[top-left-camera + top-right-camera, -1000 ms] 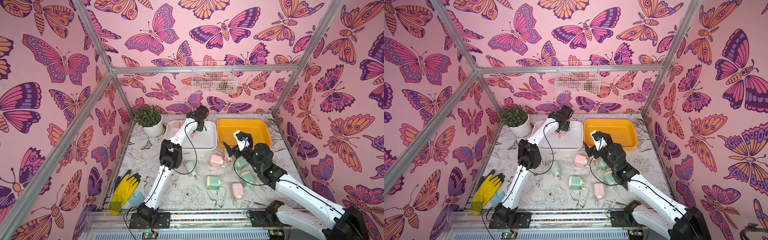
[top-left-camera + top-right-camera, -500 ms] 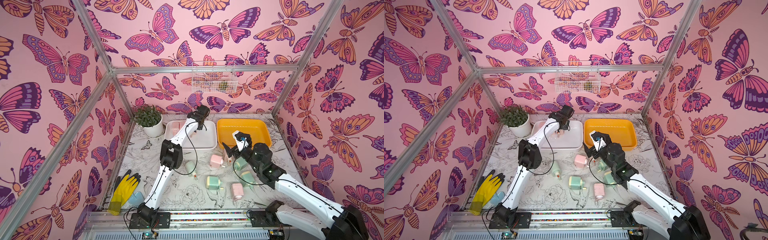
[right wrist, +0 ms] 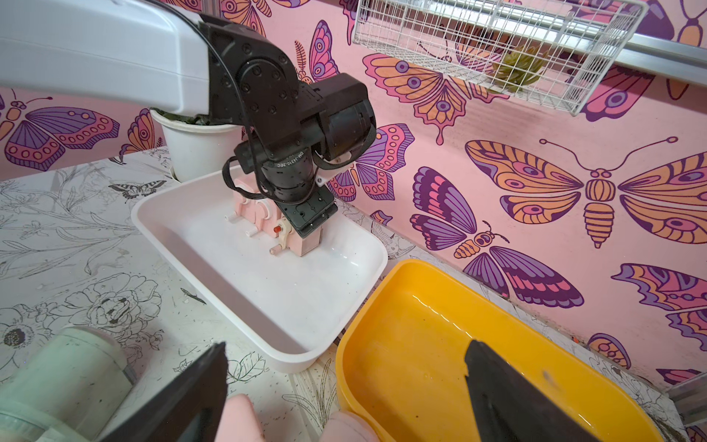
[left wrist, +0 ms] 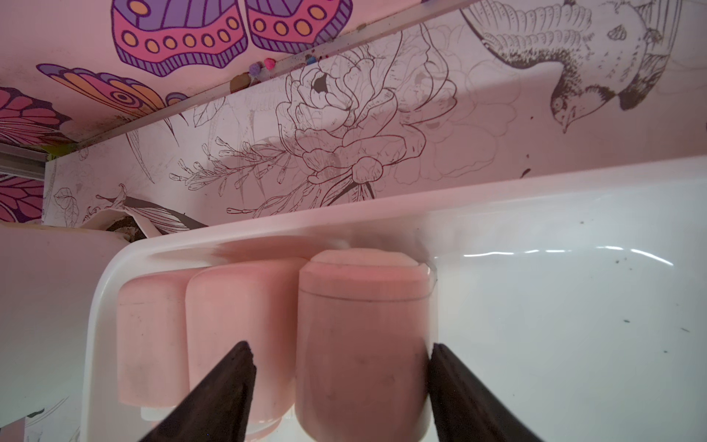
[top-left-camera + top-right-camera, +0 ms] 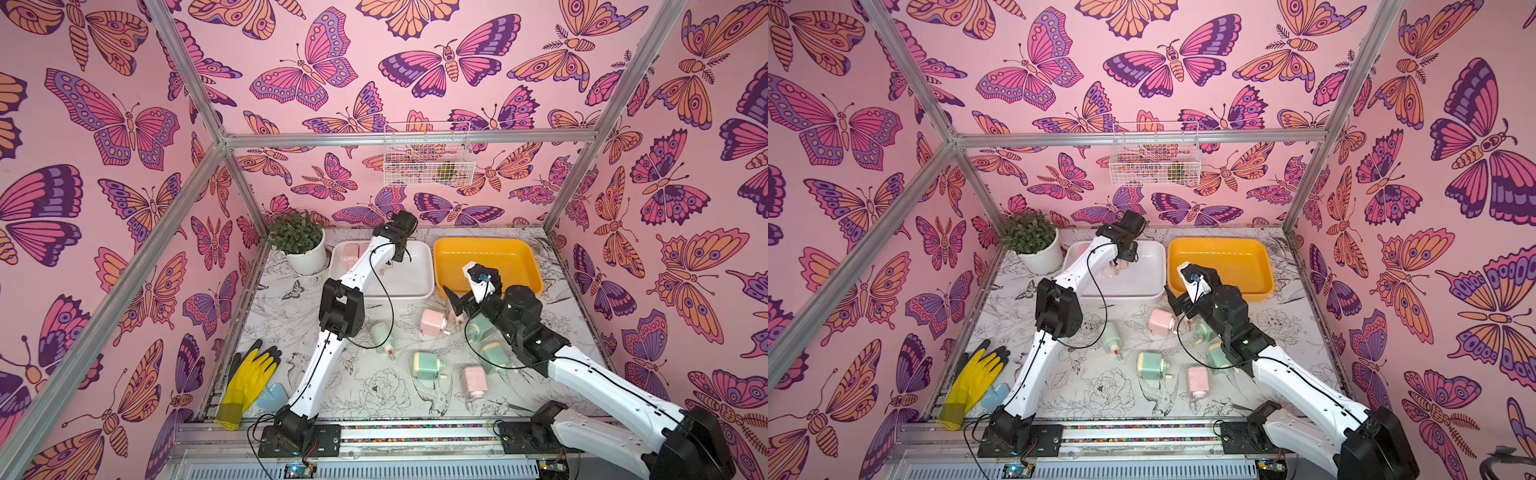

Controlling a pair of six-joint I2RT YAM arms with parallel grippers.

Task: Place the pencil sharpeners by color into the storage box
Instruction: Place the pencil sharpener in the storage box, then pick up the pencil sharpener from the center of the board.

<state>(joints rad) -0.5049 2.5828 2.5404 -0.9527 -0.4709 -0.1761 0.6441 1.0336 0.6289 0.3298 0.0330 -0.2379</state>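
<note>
Three pink pencil sharpeners point(image 4: 237, 313) stand in a row against the end wall of the white storage box point(image 5: 415, 282). My left gripper point(image 4: 340, 346) is open around the last one point(image 4: 363, 336), with one finger clear of it and the other right at its side. My right gripper point(image 5: 465, 291) hangs open and empty over the table by the yellow box point(image 5: 490, 257), above two pink sharpeners point(image 3: 237, 421). Loose on the table lie pink sharpeners point(image 5: 432, 322) point(image 5: 473, 380) and mint green ones point(image 5: 380, 334) point(image 5: 426, 365). More green ones point(image 5: 482, 326) are partly hidden under the right arm.
A potted plant point(image 5: 299, 245) stands at the back left beside the white box. A yellow glove point(image 5: 249, 378) and a pale blue object point(image 5: 272, 395) lie at the front left. A wire basket point(image 5: 428, 158) hangs on the back wall.
My left gripper's jaws have spread apart off the pink sharpener, which now rests in the white box. The right arm has barely moved.
</note>
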